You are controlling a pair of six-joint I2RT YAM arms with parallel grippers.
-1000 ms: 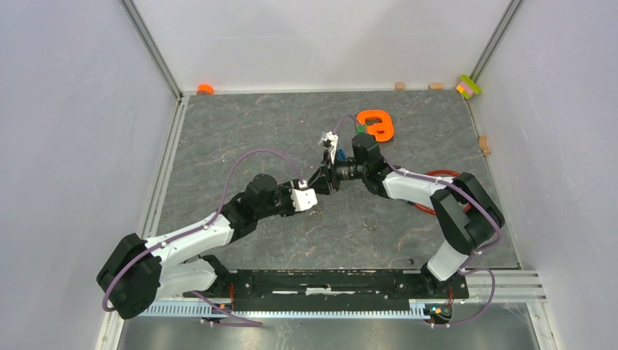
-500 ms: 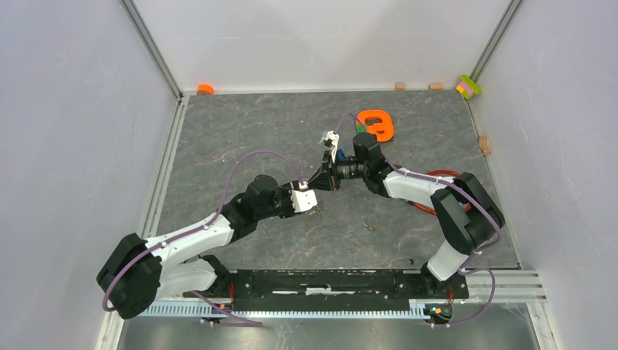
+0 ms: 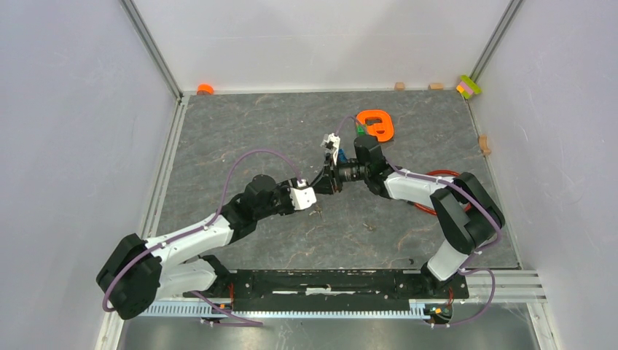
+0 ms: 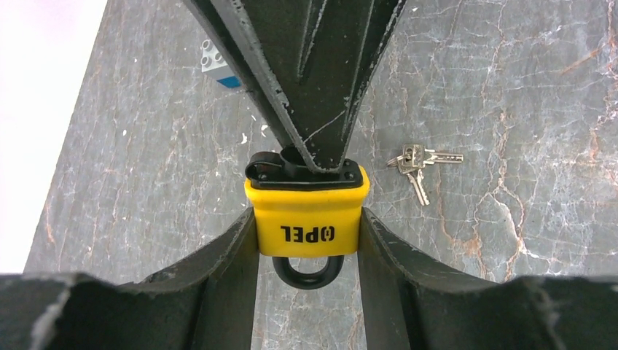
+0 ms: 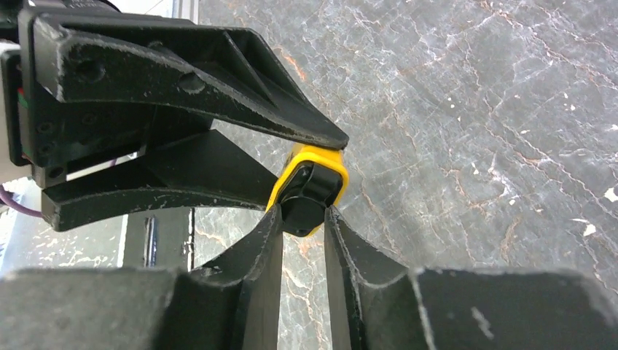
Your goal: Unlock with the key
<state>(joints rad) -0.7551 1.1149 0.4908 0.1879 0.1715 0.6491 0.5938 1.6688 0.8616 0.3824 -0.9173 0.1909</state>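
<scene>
My left gripper [image 4: 307,219] is shut on the sides of the little yellow padlock [image 4: 306,211], which hangs above the table with its black shackle [image 4: 307,271] pointing back toward the wrist. The right gripper [image 5: 304,213] meets it head-on. Its two fingertips [image 5: 275,219] press on either side of the black cover [image 5: 304,198] on the padlock's far end. The key [image 4: 417,164], a small silver bunch, lies loose on the table to the right of the padlock. It also shows as a speck in the top view [image 3: 370,227]. Neither gripper touches it.
A blue and white brick [image 4: 217,64] lies on the table beyond the padlock. An orange flat piece [image 3: 377,124] sits further back, and a red cable [image 3: 439,174] lies beside the right arm. Small blocks [image 3: 399,86] and an orange cap [image 3: 205,89] line the back edge.
Both arms stay almost where they were, meeting at the padlock. The key has not moved.
</scene>
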